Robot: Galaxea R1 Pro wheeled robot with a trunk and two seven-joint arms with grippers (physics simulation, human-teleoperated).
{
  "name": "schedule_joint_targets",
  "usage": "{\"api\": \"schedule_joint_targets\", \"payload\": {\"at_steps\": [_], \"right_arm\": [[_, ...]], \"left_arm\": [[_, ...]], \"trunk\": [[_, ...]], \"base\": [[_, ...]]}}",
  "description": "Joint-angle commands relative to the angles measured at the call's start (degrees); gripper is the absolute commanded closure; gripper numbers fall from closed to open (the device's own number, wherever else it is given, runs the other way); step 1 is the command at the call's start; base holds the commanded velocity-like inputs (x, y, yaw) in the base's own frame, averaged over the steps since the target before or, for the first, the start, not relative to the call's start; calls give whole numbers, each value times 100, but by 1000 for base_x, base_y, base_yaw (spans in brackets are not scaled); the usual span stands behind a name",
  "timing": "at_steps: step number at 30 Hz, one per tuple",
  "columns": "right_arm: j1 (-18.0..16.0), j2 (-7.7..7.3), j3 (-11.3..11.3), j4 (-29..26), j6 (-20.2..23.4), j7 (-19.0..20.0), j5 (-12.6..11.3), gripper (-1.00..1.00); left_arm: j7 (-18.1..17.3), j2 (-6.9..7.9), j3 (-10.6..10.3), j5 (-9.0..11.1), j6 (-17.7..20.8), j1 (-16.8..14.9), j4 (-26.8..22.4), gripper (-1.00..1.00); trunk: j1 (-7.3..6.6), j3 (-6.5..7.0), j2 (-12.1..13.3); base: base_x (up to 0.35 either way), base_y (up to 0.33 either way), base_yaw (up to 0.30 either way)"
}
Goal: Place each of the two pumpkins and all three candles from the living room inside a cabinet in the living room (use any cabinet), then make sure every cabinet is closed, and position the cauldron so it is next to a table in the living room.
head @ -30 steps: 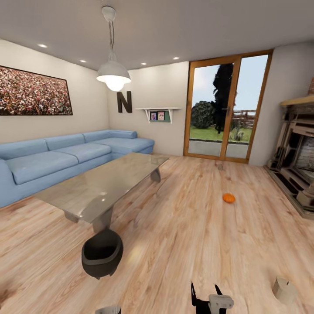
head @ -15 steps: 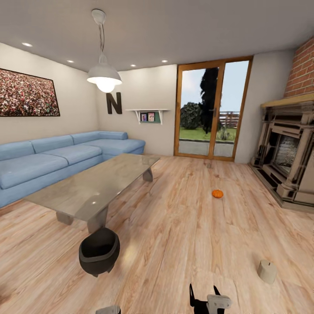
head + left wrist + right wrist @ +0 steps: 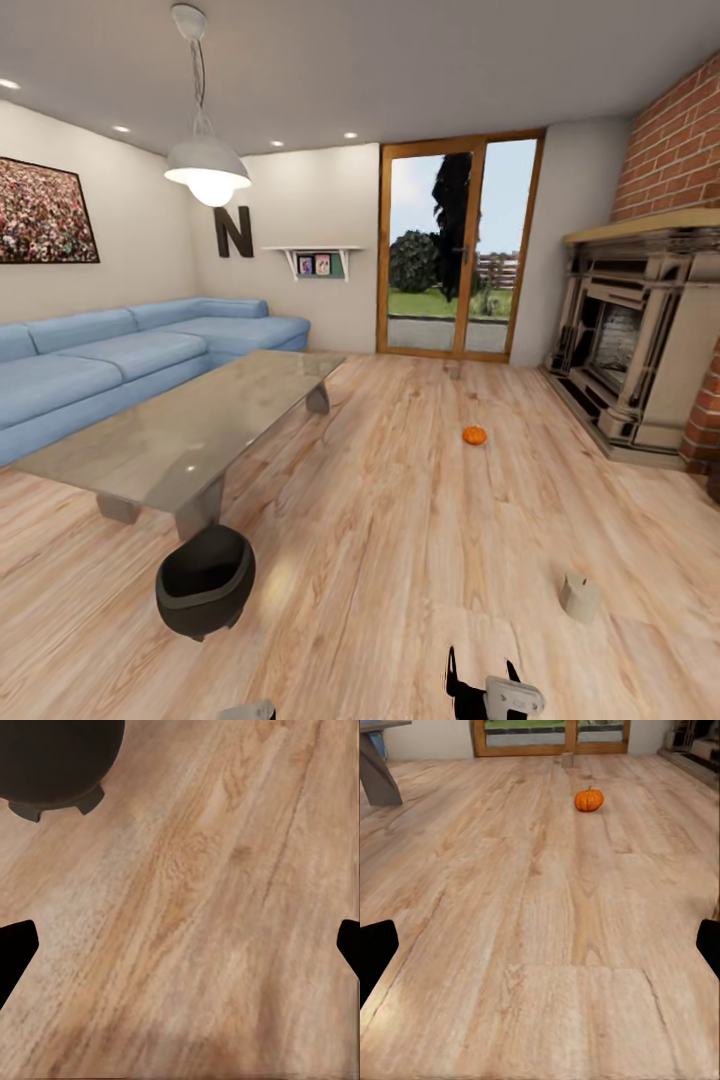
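While the robot faced into the living room, the pumpkin (image 3: 474,435) lay on the bare wood floor (image 3: 400,520) well out ahead, between the table (image 3: 190,420) and the fireplace (image 3: 630,340), and one candle (image 3: 579,597) stood nearer on the right with a second candle (image 3: 453,370) far off near the glass door (image 3: 450,250). The cauldron (image 3: 204,581) sat on the floor just beside the table's near end. Both the left gripper (image 3: 180,952) and the right gripper (image 3: 540,952) had their fingers spread wide over the boards, holding nothing.
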Motion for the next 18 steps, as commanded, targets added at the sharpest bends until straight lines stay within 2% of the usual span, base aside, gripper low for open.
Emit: {"api": "schedule_joint_targets", "payload": {"at_steps": [1,8,18], "right_arm": [[-5,2,50,6,-17,-7,-47,-100],[-5,2,50,16,-15,2,-32,-100],[-5,2,59,29,-15,2,3,-100]], "left_arm": [[15,-1,-29,36,-16,-2,2,-100],[16,-1,-29,31,-18,2,2,-100],[24,-1,-29,37,-23,-2,2,-100]], "trunk": [[-3,-7,-3],[-3,-8,-3],[-3,-8,-3]], "base": [[-209,148,-288],[-262,135,-297],[-27,5,-300]]}}
